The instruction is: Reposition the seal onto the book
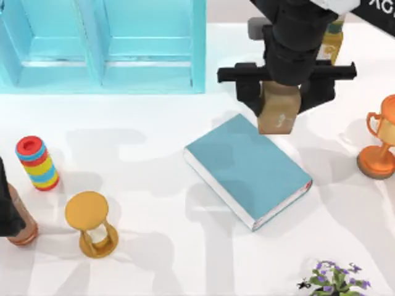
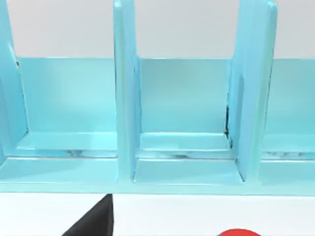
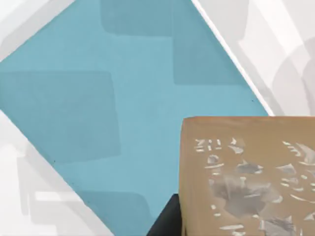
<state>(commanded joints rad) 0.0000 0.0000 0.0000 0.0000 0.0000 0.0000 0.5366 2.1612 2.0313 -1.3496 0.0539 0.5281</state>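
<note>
The seal (image 1: 279, 112), a small tan-brown block with a pale mark on its face, hangs above the far corner of the book (image 1: 247, 169). My right gripper (image 1: 281, 98) is shut on it, one black finger on each side. The teal-blue book lies flat and turned at an angle near the table's middle, its white page edges facing the front. In the right wrist view the seal (image 3: 246, 177) looms close, with the book's cover (image 3: 123, 98) spread beneath it. My left arm (image 1: 5, 206) is parked at the table's left edge.
A turquoise shelf unit (image 1: 105, 43) spans the back left and faces the left wrist camera (image 2: 187, 98). At the left stand a coloured ring stack (image 1: 38, 163), a golden hourglass (image 1: 91, 223) and a reddish-brown cylinder (image 1: 21, 225). An orange trophy (image 1: 379, 142) and a purple-flowered plant (image 1: 336, 279) stand at the right.
</note>
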